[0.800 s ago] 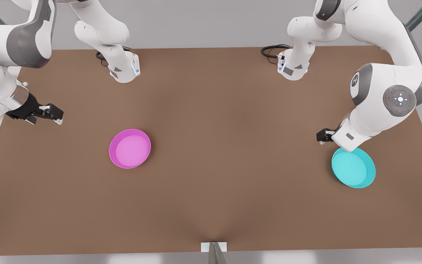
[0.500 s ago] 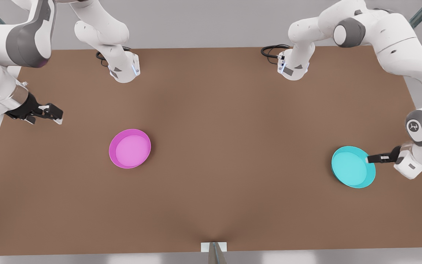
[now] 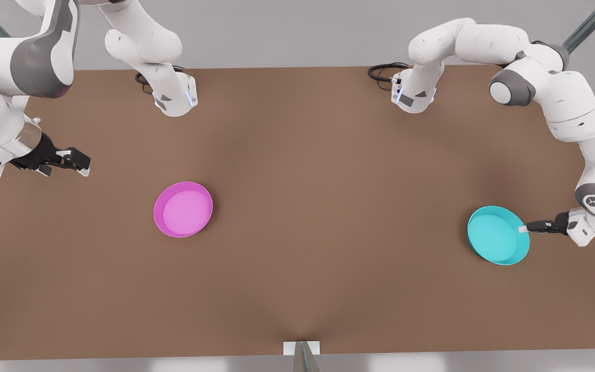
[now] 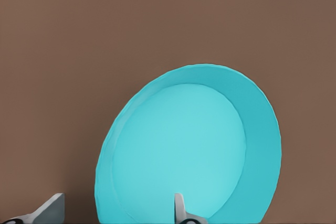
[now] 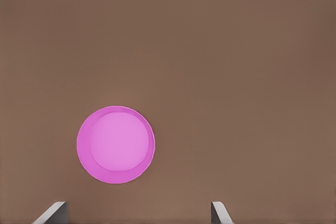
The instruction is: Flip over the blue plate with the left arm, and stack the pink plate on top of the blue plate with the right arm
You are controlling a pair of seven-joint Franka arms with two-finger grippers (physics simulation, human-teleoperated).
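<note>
blue plate (image 3: pixel 496 236) lies rim-up on the brown table (image 3: pixel 328 170), close to the edge at the front view's right, with bare tabletop all around its other sides. pink plate (image 3: pixel 183 209) also sits rim-up, well apart from it toward the front view's left, with open room on every side. left gripper (image 3: pixel 523 228) reaches in low and nearly level from the table's edge, its tip at the blue plate's rim; in the left wrist view the fingers (image 4: pixel 181 211) stand spread, one over the plate's inside and one outside it, though whether they touch the rim is hard to make out. right gripper (image 3: pixel 78 163) waits near the table's opposite edge, away from the pink plate, jaws parted and holding nothing. both arms are partly cut off by the frame.
</note>
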